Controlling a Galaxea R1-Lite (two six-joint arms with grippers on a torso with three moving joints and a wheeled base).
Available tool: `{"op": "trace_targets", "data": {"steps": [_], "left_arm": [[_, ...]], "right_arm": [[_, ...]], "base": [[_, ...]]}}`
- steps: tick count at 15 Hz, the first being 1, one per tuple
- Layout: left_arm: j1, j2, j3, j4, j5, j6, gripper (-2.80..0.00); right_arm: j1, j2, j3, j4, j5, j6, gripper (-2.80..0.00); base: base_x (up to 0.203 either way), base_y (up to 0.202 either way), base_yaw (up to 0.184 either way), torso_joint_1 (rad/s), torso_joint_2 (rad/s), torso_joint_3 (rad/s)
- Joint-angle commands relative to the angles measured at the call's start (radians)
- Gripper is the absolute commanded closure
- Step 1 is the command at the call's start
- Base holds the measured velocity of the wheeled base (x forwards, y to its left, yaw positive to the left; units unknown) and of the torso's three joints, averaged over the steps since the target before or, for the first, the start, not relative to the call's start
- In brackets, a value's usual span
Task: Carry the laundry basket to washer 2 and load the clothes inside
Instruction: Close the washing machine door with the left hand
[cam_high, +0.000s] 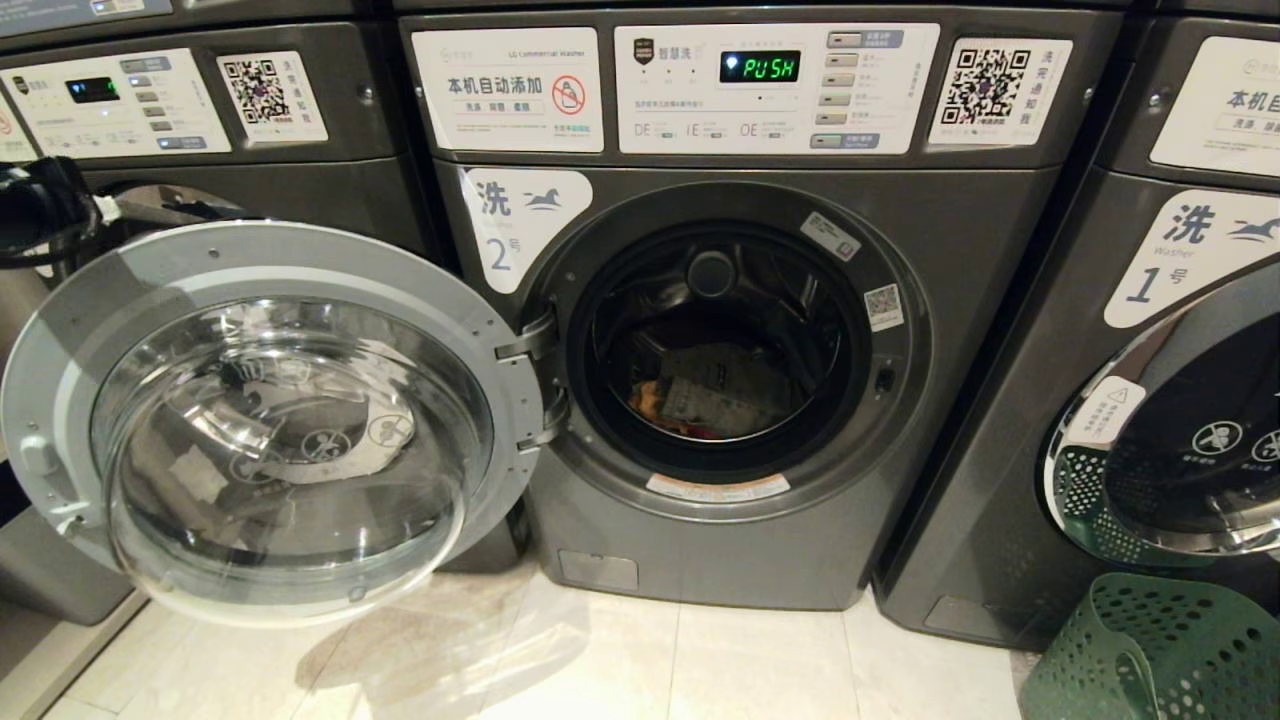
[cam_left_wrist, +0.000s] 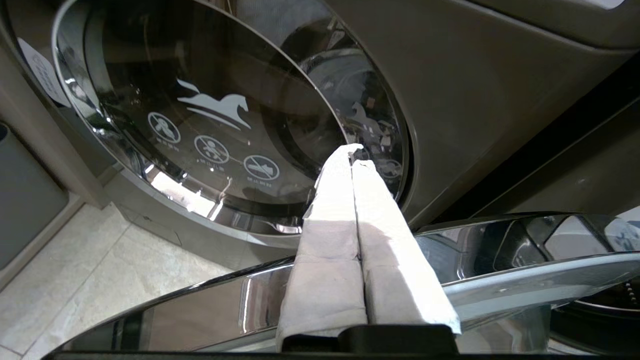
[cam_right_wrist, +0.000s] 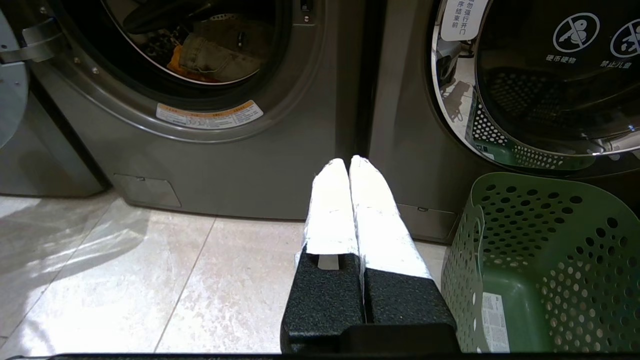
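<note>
Washer 2 (cam_high: 760, 540) stands in the middle with its round glass door (cam_high: 270, 420) swung wide open to the left. The clothes (cam_high: 715, 400) lie inside the drum: a grey denim piece on top, orange and a little red beneath; they also show in the right wrist view (cam_right_wrist: 210, 55). The green laundry basket (cam_high: 1160, 650) sits empty on the floor at the lower right, in front of washer 1. My left gripper (cam_left_wrist: 355, 152) is shut and empty, just above the open door's chrome rim (cam_left_wrist: 525, 285). My right gripper (cam_right_wrist: 349, 162) is shut and empty, well above the floor in front of the washers.
Washer 1 (cam_high: 1150, 280) stands on the right with its door shut. A similar machine (cam_high: 200, 110) on the left has its door (cam_left_wrist: 210, 115) shut too. My left arm (cam_high: 40, 205) shows at the left edge. A grey box-like thing (cam_high: 50, 570) stands at the far left. Pale tiles (cam_high: 600, 660) cover the floor.
</note>
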Motion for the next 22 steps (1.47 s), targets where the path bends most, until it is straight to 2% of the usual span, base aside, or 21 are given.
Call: {"op": "trace_targets", "data": {"steps": [1, 8, 11, 18, 22], "left_arm": [[0.0, 0.024, 0.0, 0.008, -0.002, -0.002, 0.0], [-0.036, 0.012, 0.0, 0.178, -0.002, -0.001, 0.0], [-0.058, -0.031, 0.0, 0.296, -0.005, -0.001, 0.0], [-0.18, -0.243, 0.0, 0.704, -0.065, 0.0, 0.0], [-0.29, -0.302, 0.0, 0.763, -0.083, 0.001, 0.0]], "right_arm": [[0.0, 0.001, 0.0, 0.0, -0.001, 0.0, 0.0], [0.0, 0.001, 0.0, 0.0, -0.001, 0.001, 0.0], [0.0, 0.001, 0.0, 0.0, -0.001, 0.0, 0.0], [0.0, 0.001, 0.0, 0.0, 0.001, 0.0, 0.0], [0.0, 0.001, -0.002, 0.0, -0.001, -0.004, 0.0]], "base": [[0.0, 0.0, 0.0, 0.0, 0.0, 0.0], [0.0, 0.0, 0.0, 0.0, 0.0, 0.0], [0.0, 0.0, 0.0, 0.0, 0.0, 0.0], [0.0, 0.0, 0.0, 0.0, 0.0, 0.0], [0.0, 0.0, 0.0, 0.0, 0.0, 0.0]]}}
